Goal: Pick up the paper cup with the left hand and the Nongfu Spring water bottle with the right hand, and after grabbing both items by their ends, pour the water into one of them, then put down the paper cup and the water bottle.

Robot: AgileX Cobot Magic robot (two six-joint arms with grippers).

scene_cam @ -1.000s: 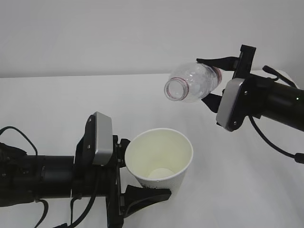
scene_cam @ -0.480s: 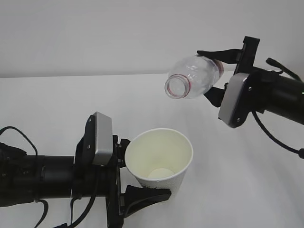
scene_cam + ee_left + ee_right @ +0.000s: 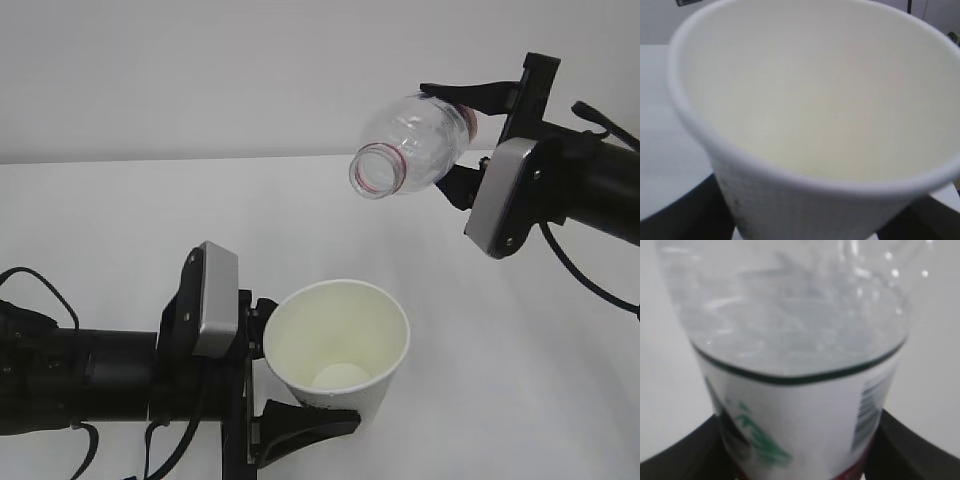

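Holding two things aloft: cup (image 3: 338, 350) clamped by left gripper (image 3: 262, 375) at six o'clock of the exterior view, jaws spread to the cup's width and pressed on its lower wall; bottle (image 3: 412, 143) clamped by right gripper (image 3: 455, 140) at one o'clock, jaws closed on the labelled base end. Bottle lying nearly level, uncapped mouth aimed toward seven o'clock and slightly down, well above the cup and off toward its one o'clock side. Cup tilted a little, mouth open toward the bottle, cream inside, no water to be seen in it. Cannot tell whether any water sits in the bottle; wrist view shows only clear wall and label.

Judged step: lining up for the pour. To do it well: bring the bottle mouth down and toward seven o'clock until directly over the cup's opening, close above the rim, before tipping further; tip slowly; keep the cup steady and near upright.

Room: bare white table (image 3: 120, 220) all around, nothing else on it. Table's far edge along twelve o'clock meets a plain wall. Both arms well apart, with a free gap between them for the approach; plenty of clear surface for setting both down.
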